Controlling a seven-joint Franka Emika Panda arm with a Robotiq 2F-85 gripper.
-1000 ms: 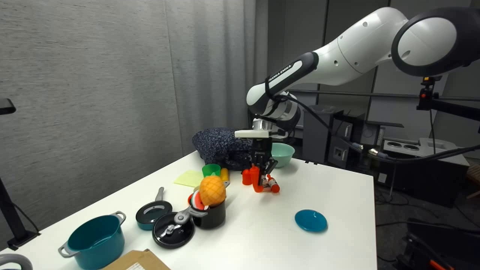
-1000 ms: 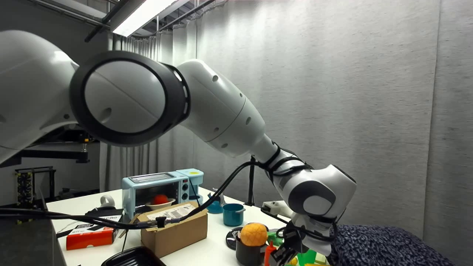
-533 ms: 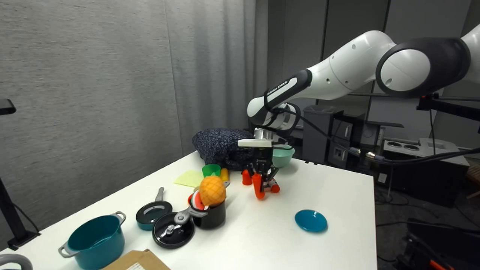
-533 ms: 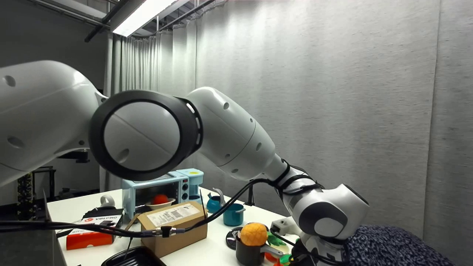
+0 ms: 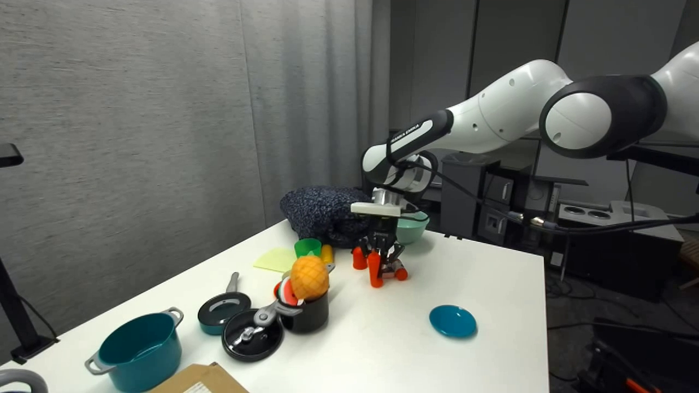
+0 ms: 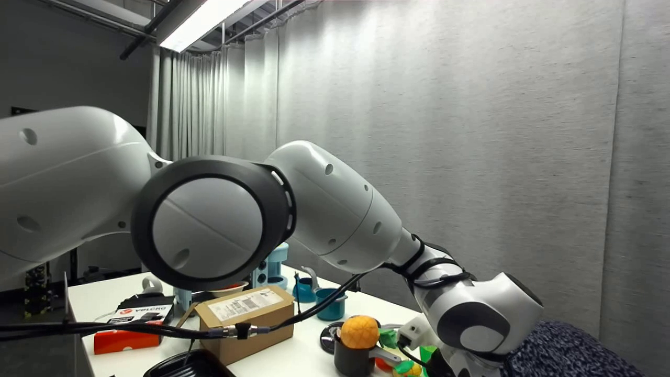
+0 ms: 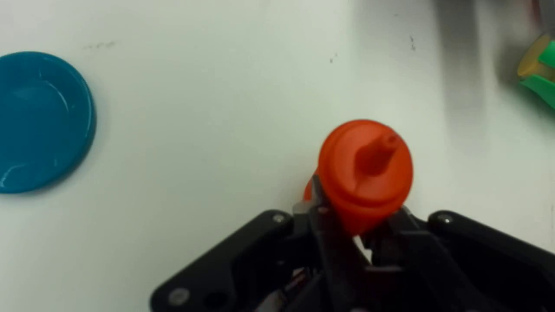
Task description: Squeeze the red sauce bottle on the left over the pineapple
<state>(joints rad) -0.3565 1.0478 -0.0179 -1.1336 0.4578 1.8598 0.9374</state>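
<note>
Visibly, the gripper (image 7: 359, 203) is occupied: its jaws pinch the red sauce bottle (image 5: 375, 269) from two sides, just below the cap. From where I stand, the bottle is close to upright, nozzle uppermost, low at the white bench (image 5: 415, 360); whether its base bears on the bench I cannot tell. The pineapple (image 5: 309, 277) sits apart from the bottle, lodged in the mouth of a dark pot (image 5: 308, 319), with a watermelon piece (image 5: 289, 293) close against its side; both exterior views confirm the fruit's seat in that pot. A red rounded item (image 5: 359, 258) is just beside the bottle, and a red-ended item (image 5: 401, 273) lies to the gripper's other side, partly hidden. A blue plate (image 5: 452, 321) is noted well apart from the bottle. Behind the gripper are a mint bowl (image 5: 414, 230), partly covered, and a dark blue heap (image 5: 322, 213). A black lid (image 5: 251, 338) lies beside the dark pot, with a frying pan (image 5: 223, 308) just beside it and a teal pot (image 5: 143, 355) farther along. In an exterior view, a cardboard box (image 6: 261, 335) rests near the pineapple, and the arm (image 6: 340, 209) spans above.
</note>
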